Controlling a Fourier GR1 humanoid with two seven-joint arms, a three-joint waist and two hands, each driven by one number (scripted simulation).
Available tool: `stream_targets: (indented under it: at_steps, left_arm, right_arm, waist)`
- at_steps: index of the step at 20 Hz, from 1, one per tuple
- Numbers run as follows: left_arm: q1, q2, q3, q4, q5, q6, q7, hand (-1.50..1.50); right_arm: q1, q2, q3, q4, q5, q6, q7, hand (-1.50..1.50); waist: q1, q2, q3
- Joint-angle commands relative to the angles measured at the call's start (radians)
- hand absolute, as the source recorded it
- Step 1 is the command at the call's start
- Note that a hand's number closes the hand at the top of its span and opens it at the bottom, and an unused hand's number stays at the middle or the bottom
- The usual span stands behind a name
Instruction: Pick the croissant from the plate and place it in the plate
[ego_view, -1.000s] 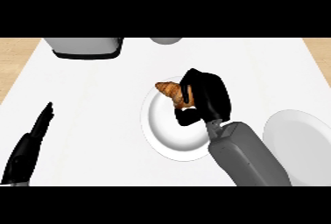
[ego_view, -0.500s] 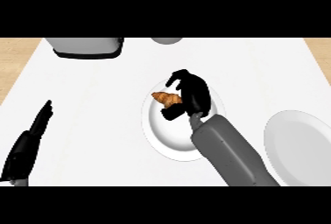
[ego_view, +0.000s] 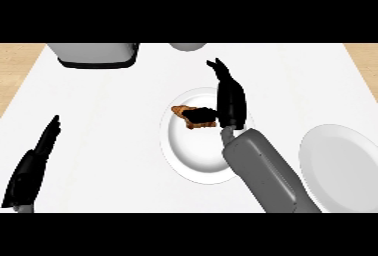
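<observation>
1. Where a moment ago my right robot hand (ego_view: 230, 102) was curled over the croissant (ego_view: 193, 116), it now lies stretched along the right side of the centre plate (ego_view: 193, 162), fingers straight and pointing away from me, with only the thumb crossing the pastry.
2. The croissant rests on that plate's upper part, not lifted; I judge it is already placed and released, so the pick is behind me.
3. The other plate (ego_view: 343, 167) sits to the right on the worktop (ego_view: 111, 130), well apart from the target plate in the centre, with nothing between them but my own forearm.
4. My left robot hand (ego_view: 33, 165) rests open near the left edge.
5. A grey appliance (ego_view: 94, 54) and a bowl (ego_view: 187, 46) stand at the far edge, clear of the path.
</observation>
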Motion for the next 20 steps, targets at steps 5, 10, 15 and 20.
stream_targets:
  at_steps: [5, 10, 15, 20]
  left_arm:
    - [0.045, -0.011, 0.028, -0.009, 0.02, -0.014, -0.018, 0.0]
    - [0.034, 0.001, 0.038, 0.021, 0.008, -0.024, -0.054, 0.0]
    - [0.083, -0.02, 0.031, 0.01, -0.022, -0.003, -0.092, 0.0]
    - [-0.011, -0.018, 0.044, -0.053, -0.025, -0.018, 0.054, 0.0]
  right_arm:
    - [0.202, -0.078, -0.124, -0.272, -0.086, -0.075, -0.049, -1.5]
    - [0.342, -0.159, -0.268, -0.412, -0.362, 0.04, -0.317, -1.5]
    - [0.493, -0.285, -0.431, -0.41, -0.55, 0.226, -0.557, -1.5]
    - [0.524, -0.343, -0.515, -0.327, -0.594, 0.354, -0.664, -1.5]
  waist:
    - [-0.02, -0.007, 0.0]
    - [-0.017, -0.002, 0.0]
    - [-0.013, -0.001, 0.001]
    - [-0.009, -0.001, 0.0]
